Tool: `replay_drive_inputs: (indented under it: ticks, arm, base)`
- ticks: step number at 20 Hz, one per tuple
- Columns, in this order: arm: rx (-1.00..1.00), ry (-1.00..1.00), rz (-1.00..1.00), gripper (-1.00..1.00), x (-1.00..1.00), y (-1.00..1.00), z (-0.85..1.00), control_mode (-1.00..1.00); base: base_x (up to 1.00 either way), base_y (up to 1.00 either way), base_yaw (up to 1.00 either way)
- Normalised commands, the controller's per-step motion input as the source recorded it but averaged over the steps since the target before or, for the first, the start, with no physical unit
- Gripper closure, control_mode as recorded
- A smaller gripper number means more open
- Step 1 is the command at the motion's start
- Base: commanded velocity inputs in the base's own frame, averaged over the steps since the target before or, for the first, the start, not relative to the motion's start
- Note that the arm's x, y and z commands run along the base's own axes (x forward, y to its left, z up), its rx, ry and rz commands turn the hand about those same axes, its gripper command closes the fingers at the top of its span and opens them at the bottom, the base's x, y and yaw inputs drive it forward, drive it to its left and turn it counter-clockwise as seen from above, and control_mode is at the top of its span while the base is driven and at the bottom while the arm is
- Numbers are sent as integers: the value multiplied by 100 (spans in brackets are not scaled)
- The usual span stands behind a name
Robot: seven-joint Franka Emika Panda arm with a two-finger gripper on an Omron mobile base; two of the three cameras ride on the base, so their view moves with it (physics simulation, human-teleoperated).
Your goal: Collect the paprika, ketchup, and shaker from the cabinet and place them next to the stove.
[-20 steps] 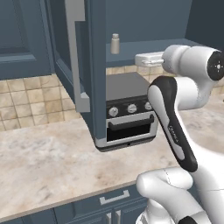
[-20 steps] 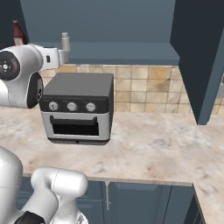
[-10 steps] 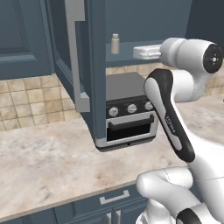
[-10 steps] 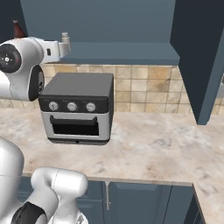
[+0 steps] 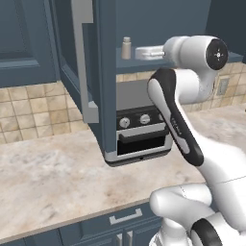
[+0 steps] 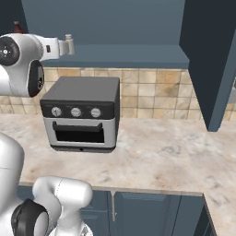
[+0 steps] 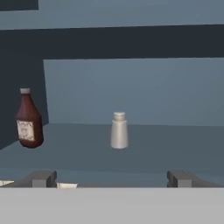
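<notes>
From my hand, the ketchup (image 7: 29, 119) stands upright on the cabinet (image 7: 131, 43) shelf, well left of the shaker (image 7: 119, 130), close against the cabinet's dark left wall; the shaker stands upright near the middle of the shelf, apart from the ketchup, with bare shelf on its right; my gripper (image 7: 113, 178) is released, jaws spread wide with nothing between them, and the shaker sits beyond the gap, not touched; my fingertips (image 7: 42, 178) rise low in front of the shelf edge.

From the left base, the cabinet's door (image 5: 79, 57) hangs open left of the shaker (image 5: 126, 48); my gripper (image 5: 148, 52) reaches level toward the shelf just right of the shaker; the toaster oven (image 5: 139, 129) sits on the counter (image 5: 48, 178) below the shaker.

From the right base, my gripper (image 6: 62, 46) is beside the shaker (image 6: 69, 44) at the shelf edge; the ketchup's cap (image 6: 17, 26) peeks above my arm, left of the shaker; the toaster oven (image 6: 80, 115) stands below it.
</notes>
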Motion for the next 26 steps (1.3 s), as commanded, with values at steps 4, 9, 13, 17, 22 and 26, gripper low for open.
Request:
replay_drive_inputs:
  ticks: [4,9,13,17,22,26]
  arm:
    - [0,4,0,-100,52,3,0,-100]
    - [0,1,0,-100,42,0,0,-100]
    - [-1,0,0,-100,15,-1,-2,-100]
    - [-3,0,0,-100,22,0,-3,-100]
    - [-3,6,0,-100,44,0,0,-100]
    - [-2,5,0,-100,43,0,0,-100]
  base:
    - [0,0,0]
    - [0,0,0]
    - [0,0,0]
    - [0,0,0]
    - [0,0,0]
    - [0,0,0]
